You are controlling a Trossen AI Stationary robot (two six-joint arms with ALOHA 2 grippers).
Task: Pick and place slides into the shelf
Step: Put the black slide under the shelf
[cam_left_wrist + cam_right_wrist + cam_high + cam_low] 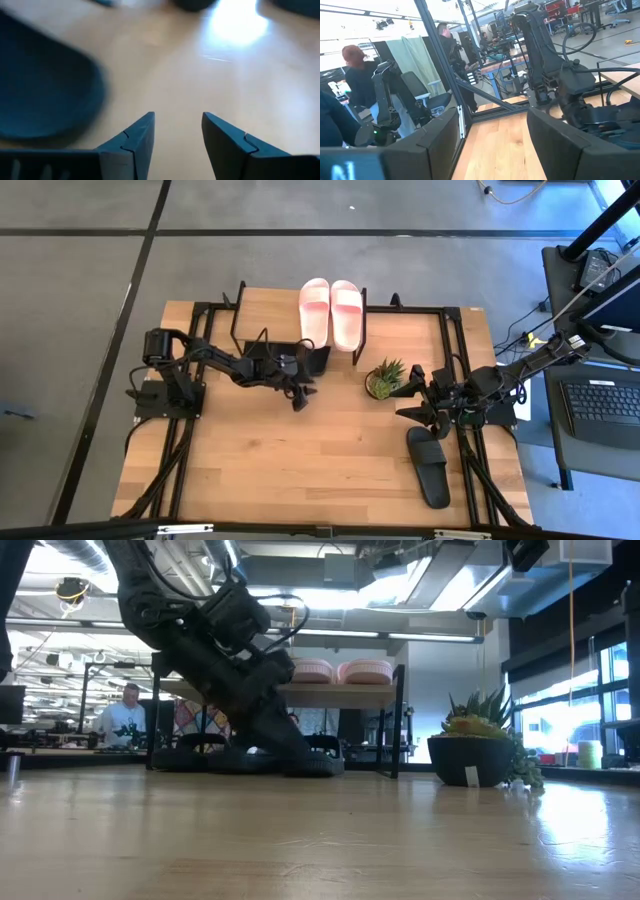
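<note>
The pale pink pair [331, 313] rests soles down on the shelf's plank top [270, 310], and shows in the low view as the pink pair [340, 670]. Black slides [300, 764] lie on the table under the shelf. One black slide [430, 466] lies flat near the table's near right corner. My left gripper [298, 398] is open, pointing down at the table in front of the shelf, with a dark slide [45, 95] beside it. My right gripper [412, 393] is open, level above the table beside the plant, and holds nothing.
A potted plant [385, 378] stands between the two grippers, also seen in the low view as the plant [480, 748]. Black frame rails [450, 360] run along the table's sides. Bare wood [300, 460] lies in front of the shelf. People are in the room behind [355, 85].
</note>
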